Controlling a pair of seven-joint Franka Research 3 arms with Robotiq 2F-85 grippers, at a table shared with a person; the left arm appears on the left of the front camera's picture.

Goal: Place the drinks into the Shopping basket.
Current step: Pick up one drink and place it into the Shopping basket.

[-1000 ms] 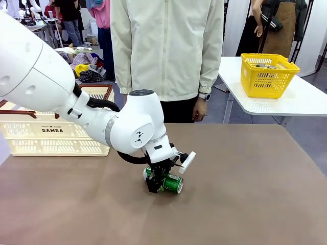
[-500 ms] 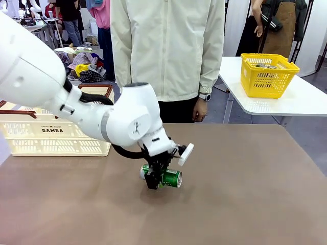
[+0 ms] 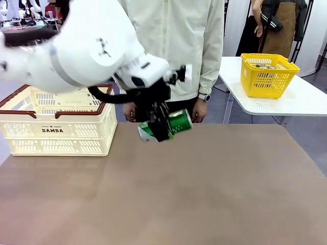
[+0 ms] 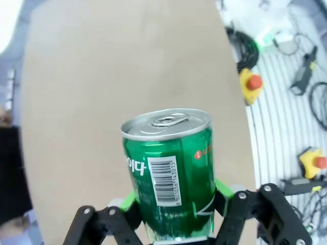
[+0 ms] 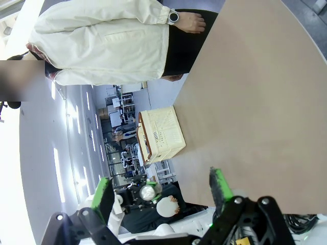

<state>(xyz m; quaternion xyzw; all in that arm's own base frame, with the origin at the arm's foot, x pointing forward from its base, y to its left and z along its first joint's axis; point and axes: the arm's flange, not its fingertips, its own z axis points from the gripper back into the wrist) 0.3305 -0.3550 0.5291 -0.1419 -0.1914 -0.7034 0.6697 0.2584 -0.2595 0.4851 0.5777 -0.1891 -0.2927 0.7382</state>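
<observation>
The left gripper (image 3: pixel 162 126) clamps a green metal can with a silver top (image 3: pixel 178 121) between its jaws above the brown table (image 3: pixel 230 189); the right gripper (image 5: pixel 161 189) gapes wide.

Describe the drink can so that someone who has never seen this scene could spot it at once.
Find the brown table and the cream Shopping basket at its far left. Right of that basket, the left pincer hangs above the table. Clamped in it, tilted, is the can: green with a silver top and a barcode, the one thing held in the air.
</observation>
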